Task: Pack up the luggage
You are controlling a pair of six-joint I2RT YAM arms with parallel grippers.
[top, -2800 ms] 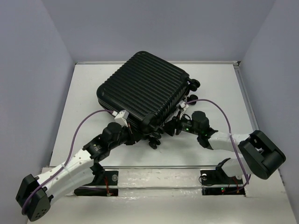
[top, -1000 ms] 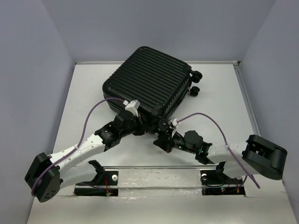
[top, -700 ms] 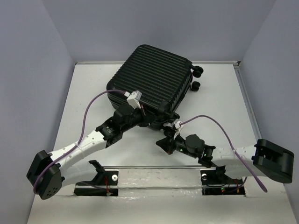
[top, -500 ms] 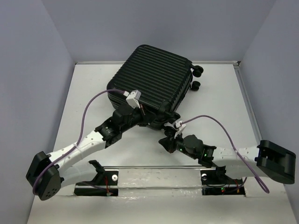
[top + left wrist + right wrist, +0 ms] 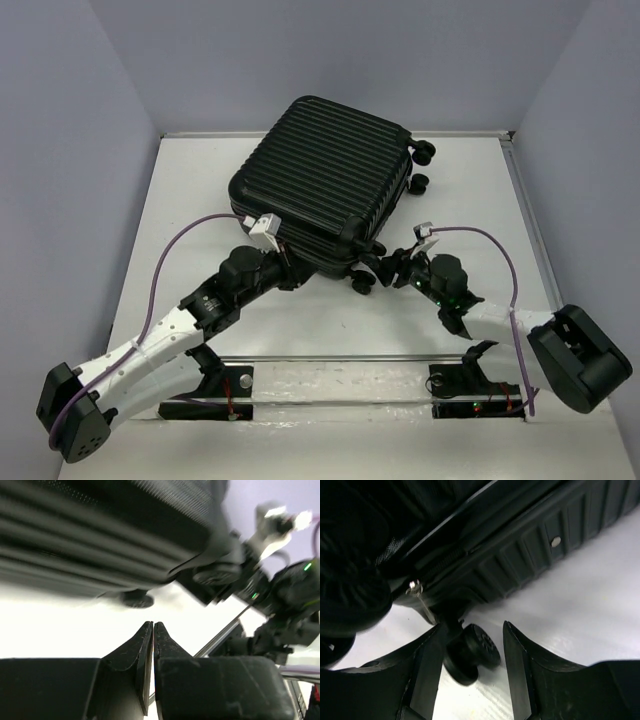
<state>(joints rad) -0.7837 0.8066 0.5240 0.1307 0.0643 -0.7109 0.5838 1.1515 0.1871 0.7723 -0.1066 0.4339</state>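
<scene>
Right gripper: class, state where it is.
Top view, right of centre: the right gripper is at the luggage's near corner, open jaws straddling a caster wheel.

The luggage (image 5: 325, 180) blocks the middle of the tabletop (image 5: 180, 200), bare strips are free at its left and right, and one caster wheel (image 5: 470, 652) stands between the fingers (image 5: 520, 670) of the right end effector (image 5: 473, 628).

2 arms of white links (image 5: 150, 350), black joints (image 5: 580, 362), purple cables (image 5: 165, 265), green LEDs (image 5: 306, 566), black tapered fingers (image 5: 137, 647)
</scene>
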